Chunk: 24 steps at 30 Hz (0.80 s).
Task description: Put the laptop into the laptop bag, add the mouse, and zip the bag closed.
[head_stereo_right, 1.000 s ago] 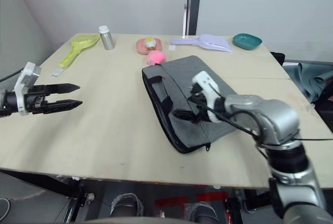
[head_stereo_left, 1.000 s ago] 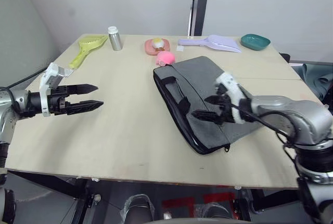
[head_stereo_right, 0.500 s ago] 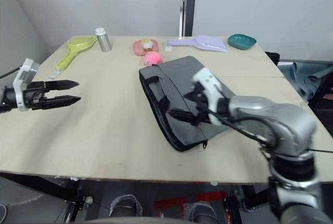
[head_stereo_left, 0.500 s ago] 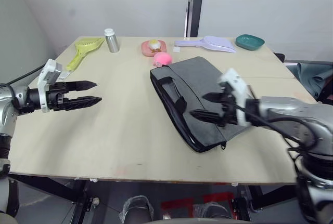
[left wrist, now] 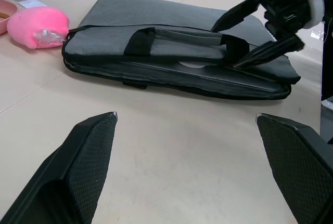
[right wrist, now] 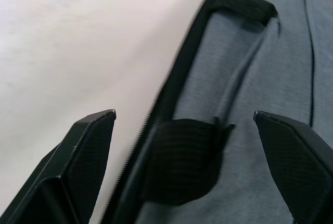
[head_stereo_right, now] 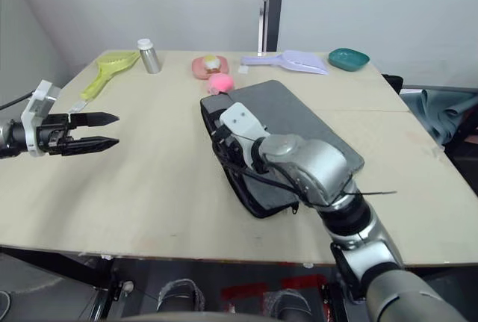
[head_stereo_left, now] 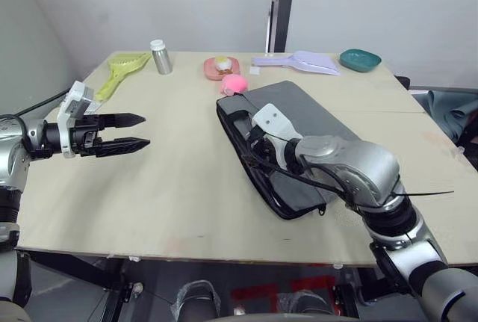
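Right claw (left wrist: 260,31), fingers spread wide, hovered over the laptop bag (head_stereo_left: 295,124); left claw (head_stereo_left: 134,131) waited open; zip apparently unfinished.

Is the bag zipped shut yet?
No. The bag gapes along its long edge, something silver showing inside; the right pincer hangs open over the handles.

table (head_stereo_left: 172,180) — laptop bag (head_stereo_left: 299,116) | pink blob (head_stereo_left: 236,84) | bottle (head_stereo_left: 158,56) | green scoop (head_stereo_left: 119,69)
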Motion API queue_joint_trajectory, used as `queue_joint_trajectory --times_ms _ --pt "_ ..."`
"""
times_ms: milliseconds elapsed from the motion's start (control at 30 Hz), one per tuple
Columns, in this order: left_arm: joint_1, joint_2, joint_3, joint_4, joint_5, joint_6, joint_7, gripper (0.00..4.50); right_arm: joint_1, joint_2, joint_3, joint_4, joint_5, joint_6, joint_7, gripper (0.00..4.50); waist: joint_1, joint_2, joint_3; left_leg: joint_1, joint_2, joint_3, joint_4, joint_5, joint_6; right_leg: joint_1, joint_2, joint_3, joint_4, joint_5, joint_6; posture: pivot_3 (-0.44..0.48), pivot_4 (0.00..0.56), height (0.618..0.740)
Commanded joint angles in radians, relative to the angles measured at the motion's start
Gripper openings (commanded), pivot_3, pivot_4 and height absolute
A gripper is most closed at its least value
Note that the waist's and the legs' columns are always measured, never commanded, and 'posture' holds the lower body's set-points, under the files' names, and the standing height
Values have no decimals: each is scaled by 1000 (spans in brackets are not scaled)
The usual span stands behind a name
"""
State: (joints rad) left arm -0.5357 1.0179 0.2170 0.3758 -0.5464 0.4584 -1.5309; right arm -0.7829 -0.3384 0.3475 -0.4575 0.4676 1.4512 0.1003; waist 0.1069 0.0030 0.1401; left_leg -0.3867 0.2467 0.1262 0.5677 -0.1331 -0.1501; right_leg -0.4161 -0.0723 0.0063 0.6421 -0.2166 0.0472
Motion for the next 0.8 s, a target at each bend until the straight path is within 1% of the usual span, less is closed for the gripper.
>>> queue_joint_trajectory --times_ms 33,133,267,367,533,567,600,667,700,733,800 --pt "-3 -6 15 -56 -19 -14 -13 4500 -52 -10 58 33 -62 -46 9 4461 -1 0 0 0 0 0 0 0 0 0 0 0 0 0 0 0 150 740" --pt "22 -19 31 -107 -35 -2 1 4500 -78 -27 173 111 -148 -104 11 4461 -3 0 0 0 0 0 0 0 0 0 0 -1 0 0 0 0 150 740" --pt "47 -32 46 -137 -46 3 24 4500 -96 -24 238 159 -211 -149 39 4461 -5 0 0 -1 0 0 0 0 0 0 0 -1 0 1 1 0 150 740" --pt "61 -36 53 -148 -55 2 40 4500 -95 -49 264 172 -251 -174 68 3673 -6 0 0 -1 0 -1 0 0 0 0 0 -1 0 1 2 0 150 740" --pt "75 -37 57 -153 -61 -4 52 4500 -80 -90 267 141 -277 -188 129 1926 -3 0 0 -1 0 -1 1 0 0 0 0 -2 1 1 2 0 150 740" --pt "75 -36 57 -151 -61 -5 52 4500 -78 -90 264 136 -280 -187 138 1476 -3 0 0 -1 0 -1 2 0 0 1 0 -1 1 1 1 0 150 740" --pt "75 -37 57 -149 -61 -5 53 4500 -75 -89 259 126 -277 -185 149 1269 -3 0 0 -1 0 -1 2 0 0 1 0 -1 1 0 1 0 150 740" --pt "73 -38 57 -143 -60 -10 53 4500 -65 -69 225 106 -265 -178 163 566 -3 0 0 0 0 -1 4 0 0 1 0 -1 3 0 1 0 150 740" --pt "70 -40 57 -139 -62 -9 54 4500 -56 -40 181 93 -246 -161 166 241 -3 0 0 0 0 -1 5 0 0 1 0 -1 4 0 0 0 150 740" --pt "67 -41 56 -135 -62 -10 53 4500 -51 -29 156 71 -230 -150 180 46 -4 0 0 0 0 -1 5 0 0 1 0 0 4 0 0 0 150 740" --pt "58 -46 50 -122 -60 -13 52 4500 -26 -30 107 28 -199 -146 218 46 -5 0 0 0 0 -1 5 0 0 0 0 0 5 0 0 0 150 740"
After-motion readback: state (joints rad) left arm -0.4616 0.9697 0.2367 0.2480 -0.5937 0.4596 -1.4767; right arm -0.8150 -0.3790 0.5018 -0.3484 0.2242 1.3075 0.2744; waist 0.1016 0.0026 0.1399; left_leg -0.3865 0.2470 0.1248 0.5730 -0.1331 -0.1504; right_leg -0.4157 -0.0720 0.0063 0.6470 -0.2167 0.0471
